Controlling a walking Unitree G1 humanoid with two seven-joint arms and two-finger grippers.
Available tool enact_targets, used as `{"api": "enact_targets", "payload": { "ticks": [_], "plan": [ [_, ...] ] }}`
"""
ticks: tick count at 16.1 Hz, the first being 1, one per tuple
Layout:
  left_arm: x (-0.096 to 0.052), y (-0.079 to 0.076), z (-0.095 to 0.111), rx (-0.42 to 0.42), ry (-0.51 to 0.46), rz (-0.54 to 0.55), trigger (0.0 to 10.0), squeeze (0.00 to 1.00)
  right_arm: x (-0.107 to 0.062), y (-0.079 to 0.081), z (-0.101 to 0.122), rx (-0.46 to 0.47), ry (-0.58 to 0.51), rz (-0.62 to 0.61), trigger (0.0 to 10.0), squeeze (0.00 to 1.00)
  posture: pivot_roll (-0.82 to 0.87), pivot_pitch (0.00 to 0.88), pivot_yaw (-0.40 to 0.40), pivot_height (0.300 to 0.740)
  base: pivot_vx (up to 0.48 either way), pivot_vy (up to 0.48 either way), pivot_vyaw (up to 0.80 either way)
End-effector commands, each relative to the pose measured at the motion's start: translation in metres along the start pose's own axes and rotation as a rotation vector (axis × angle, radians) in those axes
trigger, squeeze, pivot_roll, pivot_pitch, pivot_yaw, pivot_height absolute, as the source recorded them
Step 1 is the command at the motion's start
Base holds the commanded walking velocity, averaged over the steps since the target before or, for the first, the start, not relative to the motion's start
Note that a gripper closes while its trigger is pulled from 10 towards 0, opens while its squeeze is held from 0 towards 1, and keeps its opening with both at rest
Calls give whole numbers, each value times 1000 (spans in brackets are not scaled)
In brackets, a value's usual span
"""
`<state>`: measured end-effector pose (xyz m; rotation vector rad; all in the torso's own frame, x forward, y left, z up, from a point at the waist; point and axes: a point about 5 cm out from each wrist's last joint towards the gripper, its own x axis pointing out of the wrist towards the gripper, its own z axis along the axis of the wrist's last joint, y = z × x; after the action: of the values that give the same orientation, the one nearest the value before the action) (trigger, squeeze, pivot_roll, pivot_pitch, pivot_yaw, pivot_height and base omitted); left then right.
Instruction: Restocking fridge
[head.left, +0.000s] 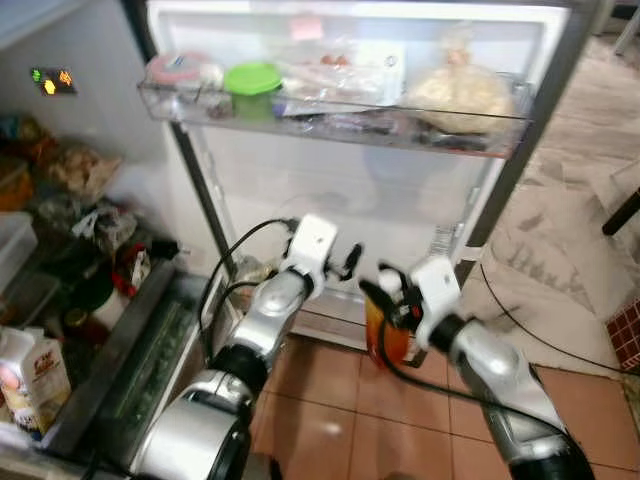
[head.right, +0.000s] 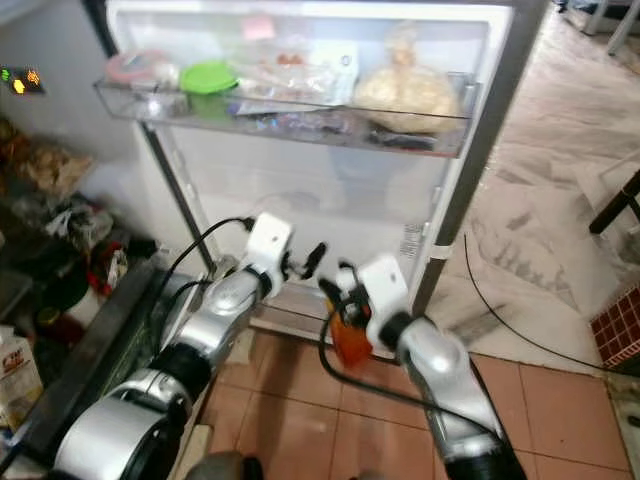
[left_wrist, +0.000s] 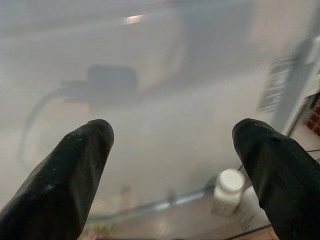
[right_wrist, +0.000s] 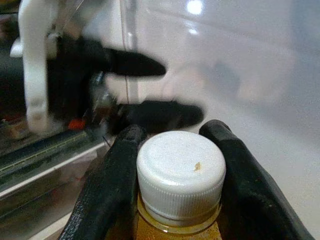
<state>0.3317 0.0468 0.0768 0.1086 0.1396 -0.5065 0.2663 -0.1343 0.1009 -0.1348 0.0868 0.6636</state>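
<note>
The right claw (head.left: 385, 285) pinches an orange bottle (right_wrist: 180, 175) just under its white cap, and the bottle hangs upright before the open fridge door (head.left: 400, 190). The door shelf (head.left: 330, 125) lies at twelve o'clock, well above it. The left claw (head.left: 350, 262) is spread and empty at nine o'clock, just beside the bottle.

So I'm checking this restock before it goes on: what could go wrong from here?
1. The right hand pinches the orange bottle just under its white cap, so the hanging body could swing or slip on the way in.
2. The open left hand sits close beside it and might bump the bottle.
3. The door shelf above looks crowded with bags and tubs, so forcing the bottle in there could knock something out.
</note>
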Motion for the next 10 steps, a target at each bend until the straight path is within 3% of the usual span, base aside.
{"api": "enact_targets", "payload": {
  "ticks": [1, 5, 10],
  "plan": [
    [-7, 15, -4, -1, 0, 66, 10000, 0, 11, 0, 11, -40, -50, 34, 10000, 0, 25, 0, 19, 740, 0, 0, 794],
    [-24, 35, -12, -21, -6, 188, 10000, 0, 25, -8, 21, -84, -87, 22, 10000, 0, 49, 0, 6, 740, 0, 0, 778],
    [-48, 47, -17, -30, -19, 325, 10000, 0, 31, -18, 22, -166, -112, -15, 10000, 0, 63, 0, 5, 740, 0, 0, 769]
  ]
}}
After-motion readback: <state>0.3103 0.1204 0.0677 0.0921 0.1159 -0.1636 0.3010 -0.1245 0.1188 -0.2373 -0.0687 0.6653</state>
